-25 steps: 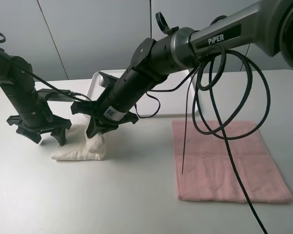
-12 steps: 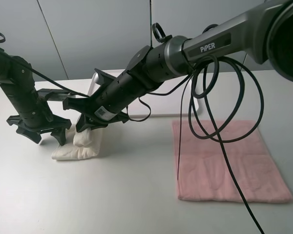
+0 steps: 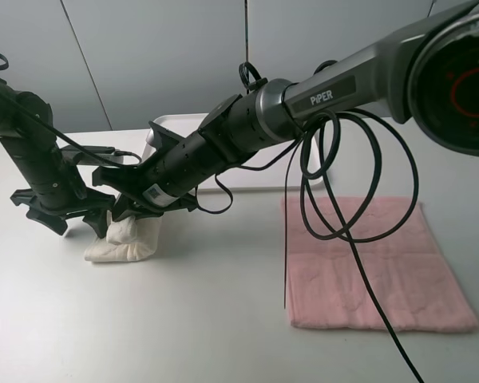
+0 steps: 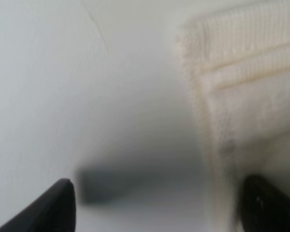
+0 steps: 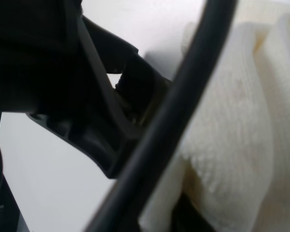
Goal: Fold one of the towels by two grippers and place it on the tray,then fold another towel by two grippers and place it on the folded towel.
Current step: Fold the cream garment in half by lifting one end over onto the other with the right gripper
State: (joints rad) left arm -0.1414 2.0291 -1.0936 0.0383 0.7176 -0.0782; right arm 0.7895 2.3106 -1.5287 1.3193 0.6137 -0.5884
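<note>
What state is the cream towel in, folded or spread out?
Folded. The cream towel sits as a thick bundle on the table, and the left wrist view shows stacked layers at its edge.

In the high view the right arm [image 3: 319, 84] covers most of the tray [image 3: 259, 177]; we see only a corner and a strip by its near rim. The right gripper [image 3: 136, 214] hides the top of the cream towel [image 3: 132, 241], and we cannot make out where its fingers meet the cloth. Loops of cable [image 3: 358, 238] hide thin strips of the pink towel [image 3: 383, 275]. The left wrist view is blurred: of the left gripper [image 4: 159, 212] only two dark fingertips [image 4: 58, 205] show, cut by the picture's edge, and we cannot tell whether one touches the towel. In the right wrist view a blurred cable and a dark shape we cannot name block much of the towel.
</note>
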